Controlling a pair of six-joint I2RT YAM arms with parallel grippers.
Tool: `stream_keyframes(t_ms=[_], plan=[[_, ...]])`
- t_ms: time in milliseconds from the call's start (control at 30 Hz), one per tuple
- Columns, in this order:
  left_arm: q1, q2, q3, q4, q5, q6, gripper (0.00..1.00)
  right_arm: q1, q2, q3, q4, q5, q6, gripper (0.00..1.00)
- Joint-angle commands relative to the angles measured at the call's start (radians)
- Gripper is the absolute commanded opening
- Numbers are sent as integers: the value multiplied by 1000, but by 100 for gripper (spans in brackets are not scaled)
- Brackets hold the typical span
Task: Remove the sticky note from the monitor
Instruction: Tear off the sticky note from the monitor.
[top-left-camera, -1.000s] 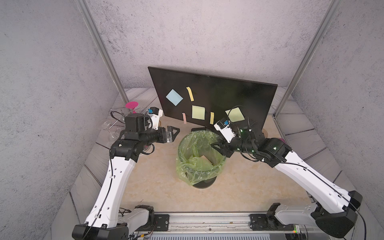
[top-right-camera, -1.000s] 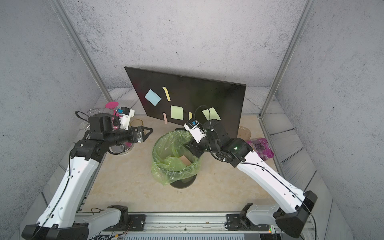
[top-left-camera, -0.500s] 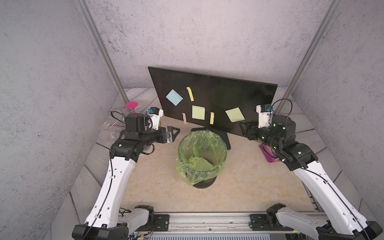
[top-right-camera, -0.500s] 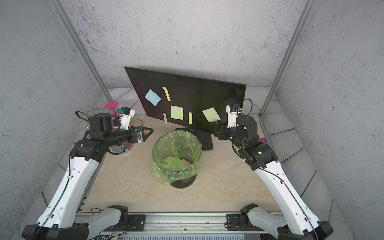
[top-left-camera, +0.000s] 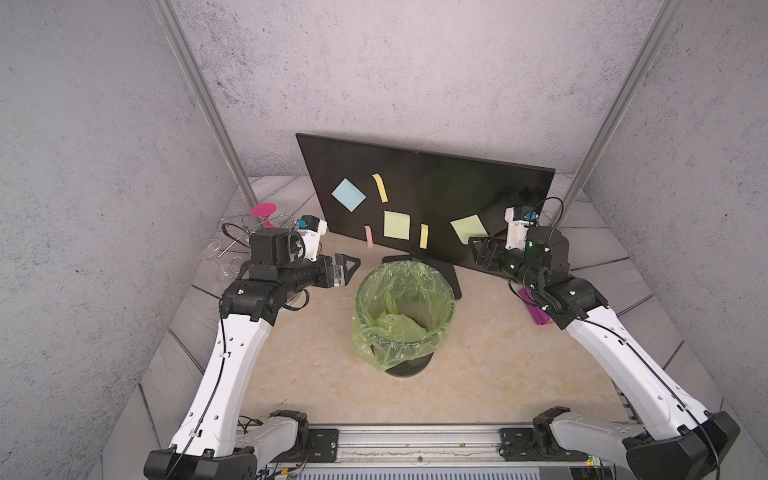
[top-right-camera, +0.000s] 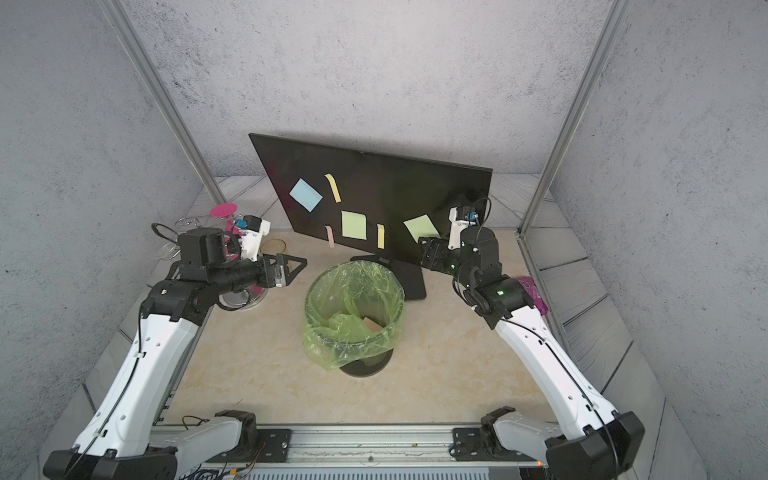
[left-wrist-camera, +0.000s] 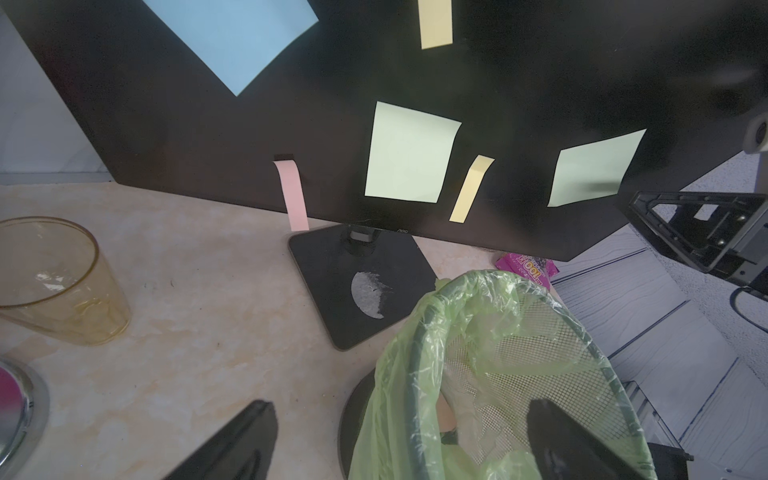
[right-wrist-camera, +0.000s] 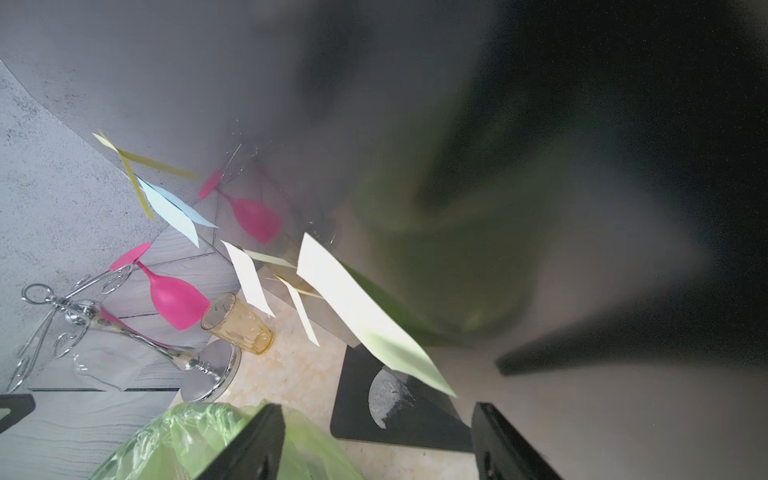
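So the right gripper (top-left-camera: 478, 251), parked over the green-bagged bin (top-left-camera: 403, 307) a second ago, has been swung back up to the monitor (top-left-camera: 457, 183). Its jaws are spread and nothing is held between them. Just beside its tips, the pale green sticky note (top-left-camera: 468, 228) is stuck low on the screen, with its free edge lifted off the glass in the right wrist view. The left gripper (top-left-camera: 349, 268) hasn't been moved: it's wide apart, empty, and pointed toward the bin. A blue note (top-left-camera: 348, 194) is stuck higher up the screen beyond it.

The stand base (left-wrist-camera: 361, 286) and its pale scuff are laid bare in the left wrist view, but mostly covered by the bin in both top views. A pink goblet (right-wrist-camera: 174, 295) hung upside down on a chrome rack (right-wrist-camera: 62, 307) is shown clearly only in the right wrist view.

Everything's set on a beige marble-look worktop (top-left-camera: 291, 365), boxed in by grey speckled walls.
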Motion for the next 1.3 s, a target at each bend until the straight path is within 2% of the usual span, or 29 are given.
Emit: stream_keyframes(t_ms=[0, 200, 500, 767, 1267], plan=[[-1, -17, -16, 15, 6, 16, 100, -4, 14, -11, 54, 14, 27, 75], [0, -20, -20, 11, 7, 24, 100, -3, 28, -40, 68, -13, 53, 80], [0, -15, -23, 9, 11, 28, 100, -2, 9, -106, 141, 47, 96, 83], [2, -17, -30, 9, 10, 31, 100, -3, -15, -180, 316, 75, 110, 82], [5, -17, -26, 1, 10, 40, 100, -3, 7, -166, 404, 19, 103, 79]])
